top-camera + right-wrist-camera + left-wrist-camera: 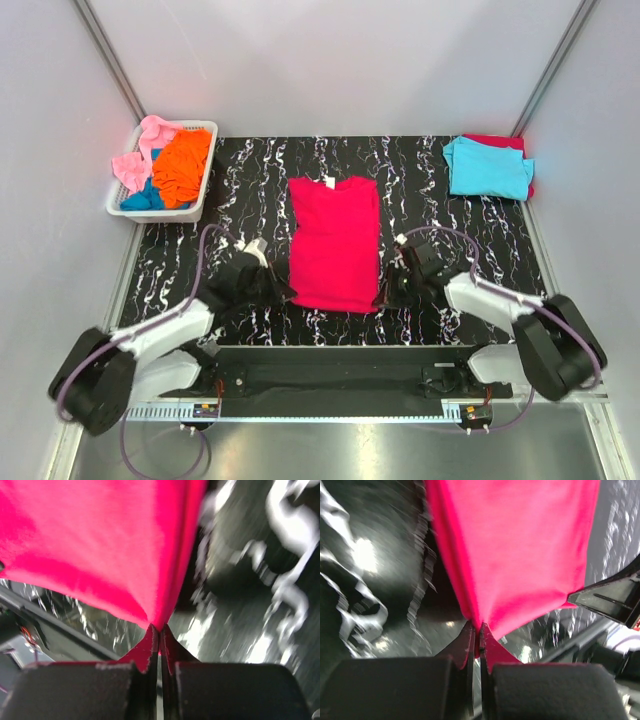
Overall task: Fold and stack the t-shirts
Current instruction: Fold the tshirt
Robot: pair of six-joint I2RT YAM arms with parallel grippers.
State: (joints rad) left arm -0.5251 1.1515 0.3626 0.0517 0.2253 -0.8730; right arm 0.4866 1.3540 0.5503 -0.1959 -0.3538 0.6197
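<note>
A crimson-red t-shirt (335,240) lies flat in the middle of the black marbled table, sleeves folded in, collar at the far end. My left gripper (288,293) is shut on its near left hem corner (479,622). My right gripper (383,297) is shut on the near right hem corner (159,621). In both wrist views the red cloth fans out from between the closed jaws, lifted a little off the table. A folded cyan t-shirt (487,165) lies on a red one (497,142) at the far right. Orange (183,165), pink (145,150) and blue (140,197) t-shirts fill the basket.
The white slotted basket (207,128) stands at the far left corner of the table. White walls and metal rails enclose the table (245,190) on three sides. The arms' base rail (340,375) runs along the near edge.
</note>
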